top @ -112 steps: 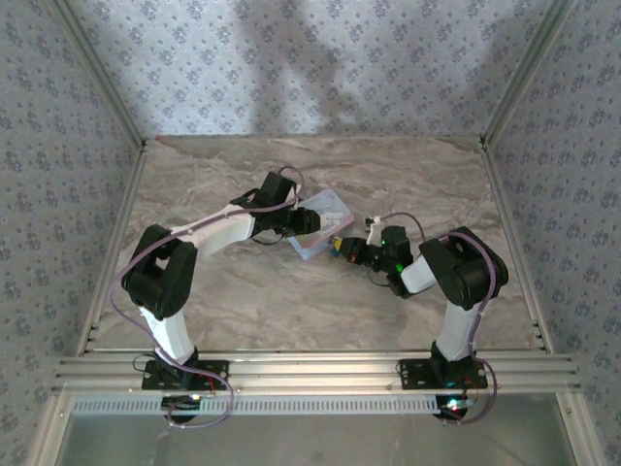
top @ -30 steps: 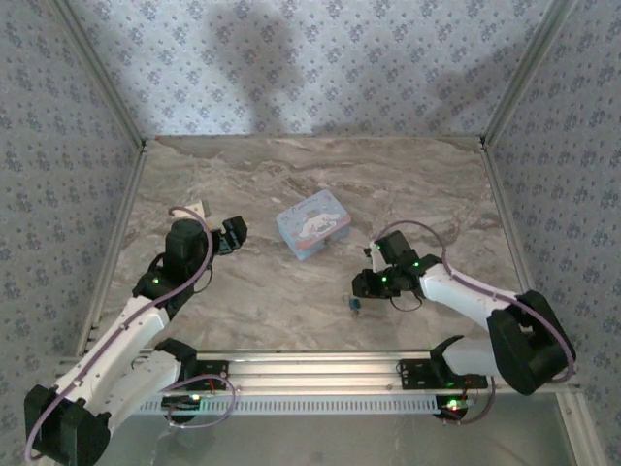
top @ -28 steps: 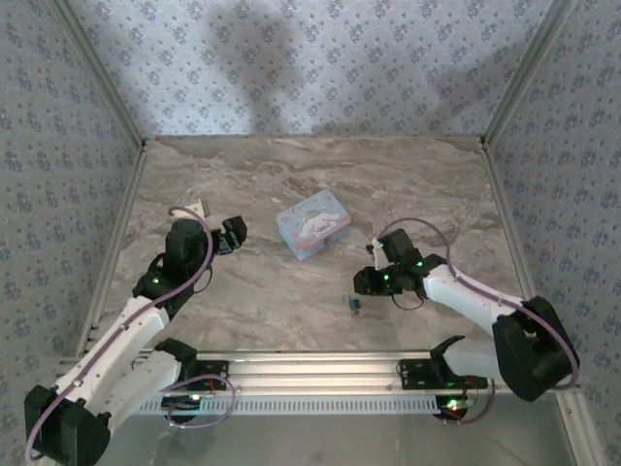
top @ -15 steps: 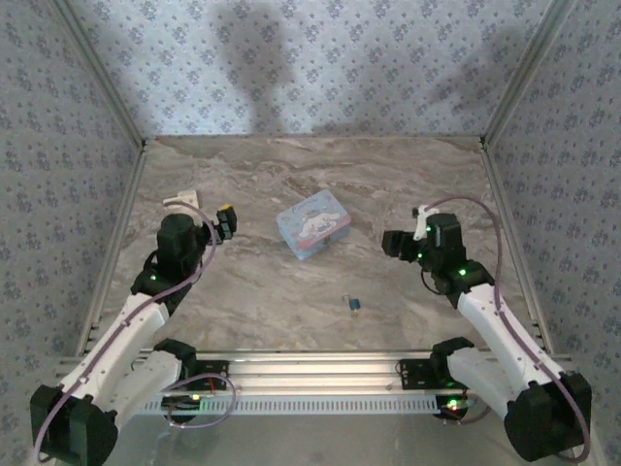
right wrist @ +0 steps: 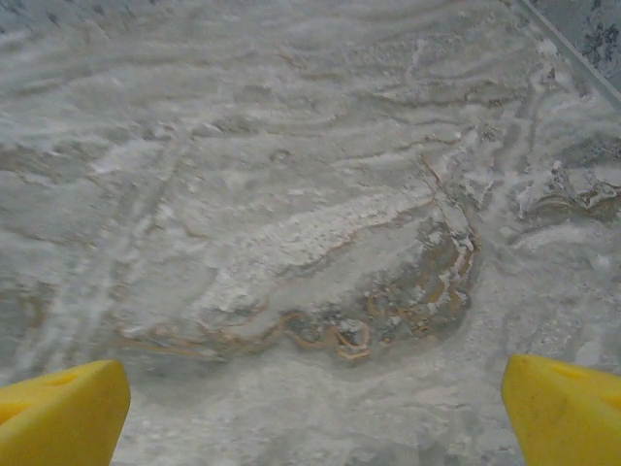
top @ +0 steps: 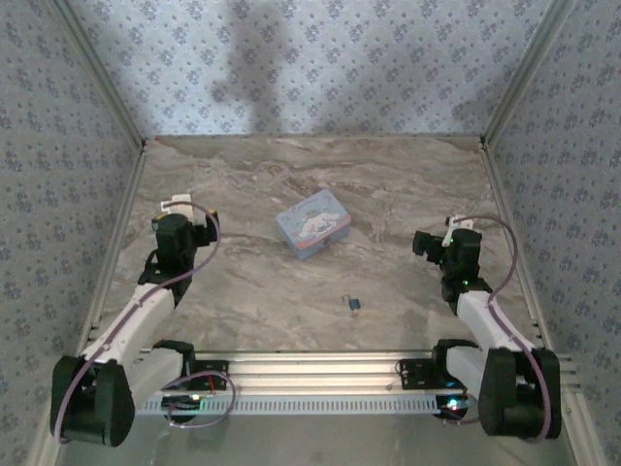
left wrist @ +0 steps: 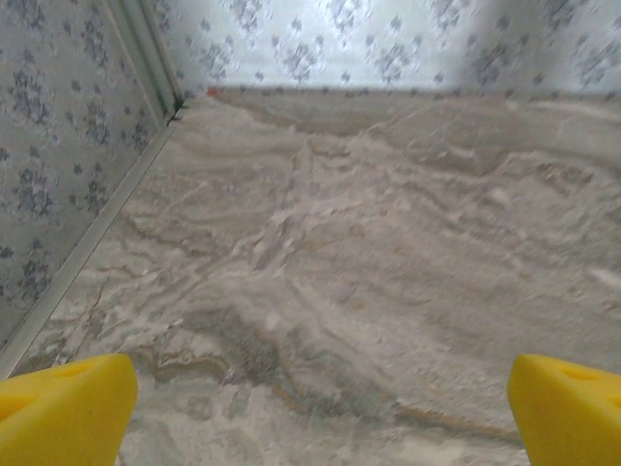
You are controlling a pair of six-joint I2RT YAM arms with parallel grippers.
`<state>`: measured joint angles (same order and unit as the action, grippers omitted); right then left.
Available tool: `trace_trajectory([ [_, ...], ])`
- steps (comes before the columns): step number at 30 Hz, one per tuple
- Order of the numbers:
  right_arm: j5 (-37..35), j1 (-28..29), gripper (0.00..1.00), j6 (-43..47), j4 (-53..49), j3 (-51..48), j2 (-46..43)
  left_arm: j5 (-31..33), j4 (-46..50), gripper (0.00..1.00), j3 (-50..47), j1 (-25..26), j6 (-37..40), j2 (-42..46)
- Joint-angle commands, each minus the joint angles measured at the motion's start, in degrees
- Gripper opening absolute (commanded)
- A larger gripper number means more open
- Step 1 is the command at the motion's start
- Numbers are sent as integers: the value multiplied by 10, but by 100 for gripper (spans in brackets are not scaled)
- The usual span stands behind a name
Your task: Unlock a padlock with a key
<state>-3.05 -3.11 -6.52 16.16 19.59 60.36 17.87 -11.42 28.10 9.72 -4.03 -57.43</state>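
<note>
Gaping wide, the left claw is holding nothing. Its two yellow fingertips are poking in at the bottom corners of its own camera view, with bare surface between them. It is pointing toward the far left corner, where the surface is meeting the flowery walls.

The right claw is gaping wide too and is holding nothing. Its yellow fingertips are hanging over bare marbled surface.

From above, the left claw is sitting near the left wall and the right claw is sitting near the right wall, well apart from each other. Between them, out in the middle, a blue box with a cartoon picture on its lid is lying flat.

A small blue thing is lying on the surface nearer the arms' bases, apart from the box and from both claws. It is too small to tell if it is the key or the lock.
</note>
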Motion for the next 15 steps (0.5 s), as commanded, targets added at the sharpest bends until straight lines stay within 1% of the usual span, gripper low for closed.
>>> trace_trajectory([
  [1,3,-10,100,27,136,-15,40,8,-71,98,-20,-13,36,-19],
  [5,27,-12,100,30,231,-30,105,-15,-144,98,-54,-26,52,-53],
  [9,57,-12,100,54,279,-24,144,-44,-223,98,-83,-38,63,-100],
  [11,61,-14,100,63,318,-31,165,-51,-258,98,-92,-40,70,-128],
  [15,86,-28,100,56,368,-38,203,-76,-315,98,-101,-42,86,-168],
])
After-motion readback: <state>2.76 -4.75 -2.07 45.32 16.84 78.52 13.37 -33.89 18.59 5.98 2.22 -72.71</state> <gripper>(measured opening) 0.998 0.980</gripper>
